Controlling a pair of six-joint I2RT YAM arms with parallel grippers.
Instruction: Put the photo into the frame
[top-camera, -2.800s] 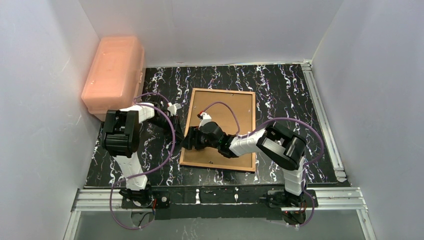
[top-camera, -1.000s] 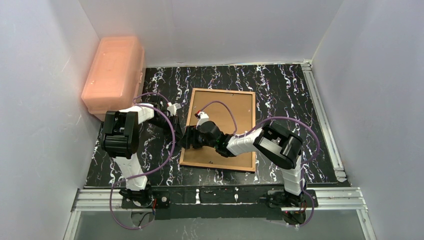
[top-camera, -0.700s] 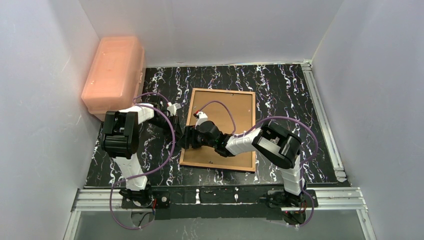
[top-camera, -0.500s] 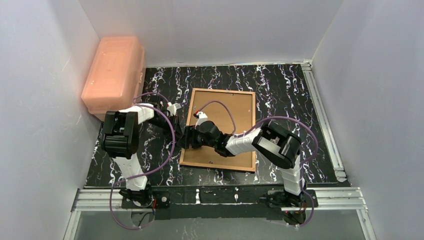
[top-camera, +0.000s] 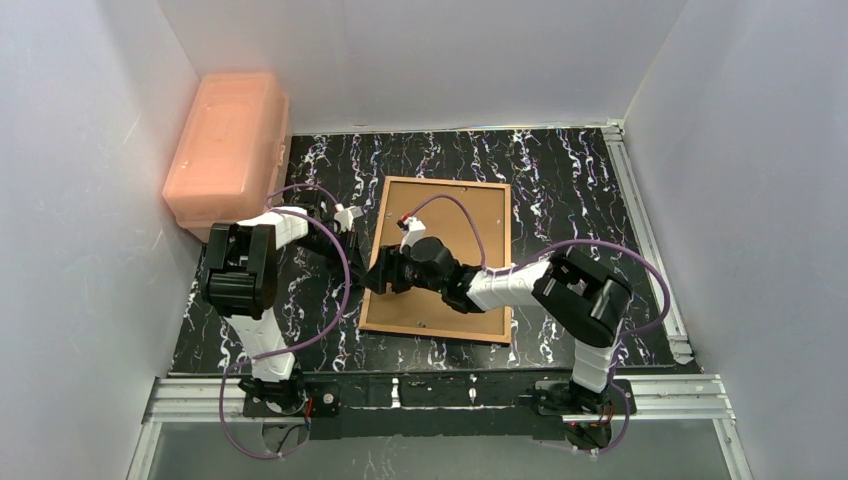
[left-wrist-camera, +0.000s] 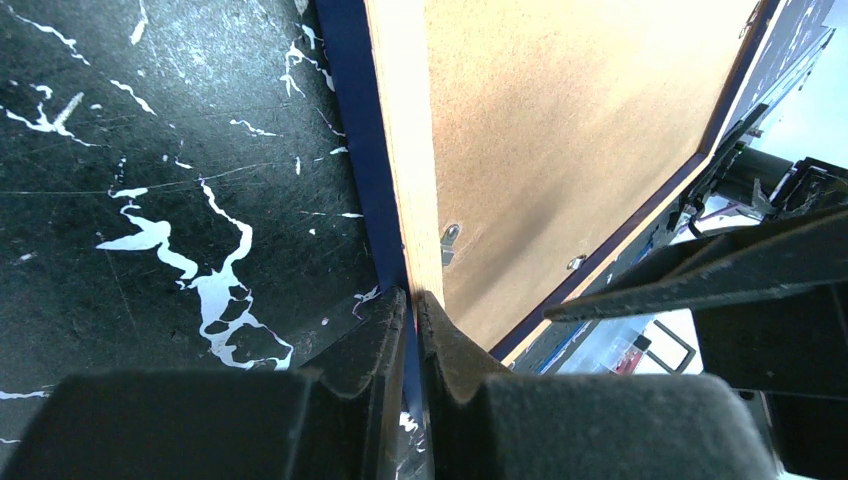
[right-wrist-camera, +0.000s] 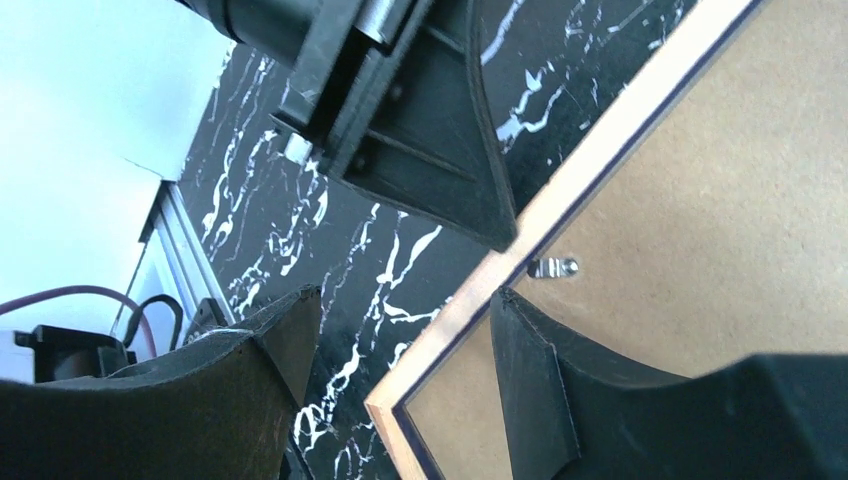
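The frame (top-camera: 441, 182) lies face down on the black marbled table, its brown backing board (top-camera: 482, 232) up. The photo does not show in any view. My left gripper (top-camera: 363, 260) rests shut on the frame's left rail; in the left wrist view its closed fingertips rest on the light wood and navy edge (left-wrist-camera: 398, 130). My right gripper (top-camera: 384, 273) stands open across the same left rail near the front corner. In the right wrist view one finger (right-wrist-camera: 530, 370) hangs over the backing board (right-wrist-camera: 720, 200) and the other over the table, with the rail (right-wrist-camera: 598, 160) between them.
A pink-orange plastic box (top-camera: 228, 140) sits at the back left against the white wall. Aluminium rails run along the right side (top-camera: 640, 230) and the near edge (top-camera: 440, 390). Small metal turn clips (right-wrist-camera: 553, 267) hold the backing board.
The right arm's elbow has swung to the right and its wrist has shifted slightly toward the back. The left gripper still rests shut on the rail. The frame has not moved.
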